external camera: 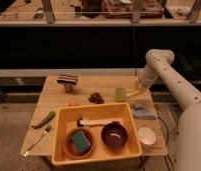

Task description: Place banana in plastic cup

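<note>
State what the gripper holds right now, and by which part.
The gripper, just right of the plastic cup, is shut on a pale yellow thing, apparently the banana; which part it grips cannot be told.
</note>
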Motion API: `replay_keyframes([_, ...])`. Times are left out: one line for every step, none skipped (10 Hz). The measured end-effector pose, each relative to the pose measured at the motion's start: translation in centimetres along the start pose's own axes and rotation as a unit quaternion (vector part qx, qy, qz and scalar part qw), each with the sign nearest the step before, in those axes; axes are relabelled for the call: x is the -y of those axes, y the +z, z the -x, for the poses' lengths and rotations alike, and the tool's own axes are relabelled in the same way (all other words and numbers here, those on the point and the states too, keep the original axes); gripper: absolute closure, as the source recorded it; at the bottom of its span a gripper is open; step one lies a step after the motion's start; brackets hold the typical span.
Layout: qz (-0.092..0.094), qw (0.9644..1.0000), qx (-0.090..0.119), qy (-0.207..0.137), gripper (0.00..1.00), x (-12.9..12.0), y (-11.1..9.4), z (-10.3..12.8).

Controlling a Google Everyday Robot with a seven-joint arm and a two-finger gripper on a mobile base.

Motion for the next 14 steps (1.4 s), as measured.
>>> replay_keyframes([-0.004, 1.0000, -0.002, 0.002, 0.98, 0.1, -0.7, 0.1])
replay_keyframes([-0.008, 0.9999, -0.006, 0.005, 0.98, 0.1, -1.3, 0.2])
replay_keyframes([-0.009, 0.9999, -0.008, 0.008, 0.98, 0.0, -1.5, 0.1])
replay_keyframes([-0.011, 0.9999, -0.009, 0.010, 0.98, 0.1, -1.8, 0.1])
replay_keyframes([-0.013, 0.9998, -0.008, 0.010, 0.98, 0.2, -2.0, 0.1])
replay_keyframes([-0.014, 0.9999, -0.007, 0.007, 0.98, 0.6, -2.1, 0.4])
replay_keyframes([-0.014, 0.9999, -0.004, 0.004, 0.98, 1.0, -2.2, 0.8])
replay_keyframes([-0.014, 0.9999, -0.002, 0.002, 0.98, 1.4, -2.0, 1.1])
replay_keyframes([-0.015, 0.9999, 0.003, 0.001, 0.98, 2.2, -1.8, 1.5])
replay_keyframes([-0.014, 0.9999, 0.006, 0.001, 0.98, 3.0, -1.5, 1.9])
replay_keyframes([-0.014, 0.9999, 0.008, 0.001, 0.98, 3.6, -1.0, 2.1])
replay_keyframes([-0.011, 0.9999, 0.009, 0.002, 0.98, 4.4, -0.1, 2.4])
replay_keyframes([-0.010, 0.9999, 0.008, 0.003, 0.98, 5.1, 0.8, 2.5])
replay_keyframes([-0.010, 0.9999, 0.005, 0.004, 0.98, 5.9, 2.1, 2.4])
